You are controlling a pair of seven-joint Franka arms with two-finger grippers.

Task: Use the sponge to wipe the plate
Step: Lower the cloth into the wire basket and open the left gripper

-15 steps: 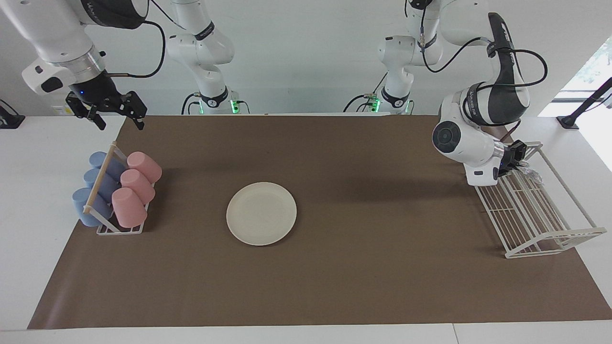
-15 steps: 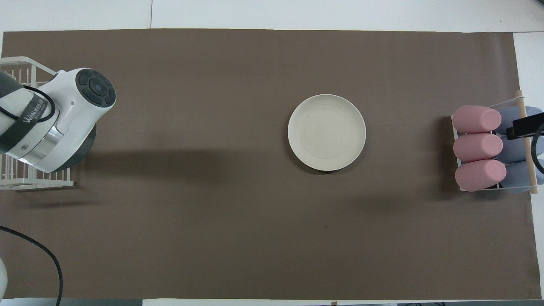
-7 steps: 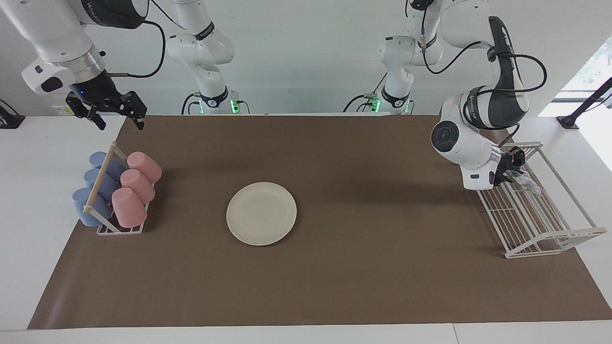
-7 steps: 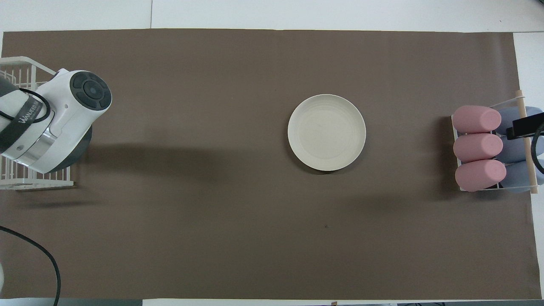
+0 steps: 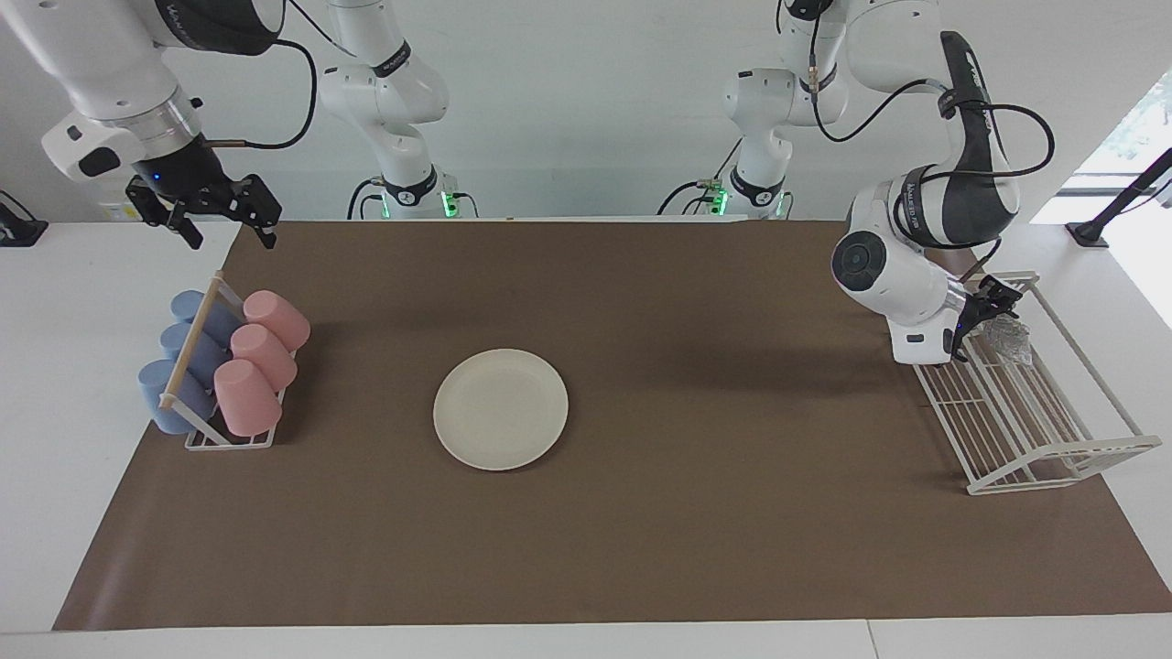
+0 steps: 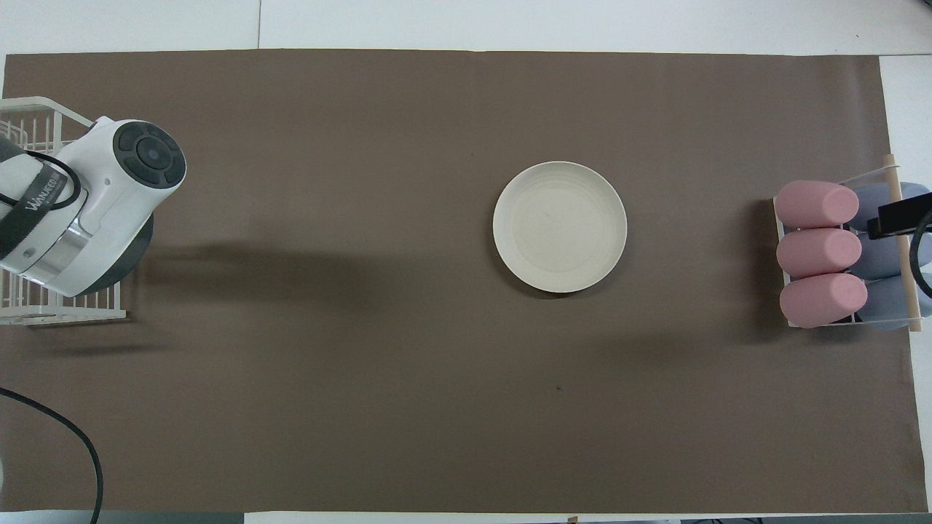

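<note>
The cream-white plate (image 5: 501, 409) (image 6: 560, 226) lies bare in the middle of the brown mat. The silvery sponge (image 5: 1009, 339) rests in the white wire rack (image 5: 1035, 430) at the left arm's end of the table. My left gripper (image 5: 991, 311) hovers just over the sponge at the rack's nearer end, open and holding nothing. In the overhead view the left arm's wrist (image 6: 95, 196) hides that gripper and the sponge. My right gripper (image 5: 224, 220) hangs open in the air above the table's corner near the cup rack, and that arm waits.
A small rack with pink and blue cups (image 5: 220, 366) (image 6: 837, 255) lying on their sides stands at the right arm's end of the mat. The wire rack's edge (image 6: 44, 313) shows beneath the left arm.
The left gripper has opened and let go of the sponge, which now lies in the wire rack. Its wrist has shifted slightly. The right arm and the plate have not moved.
</note>
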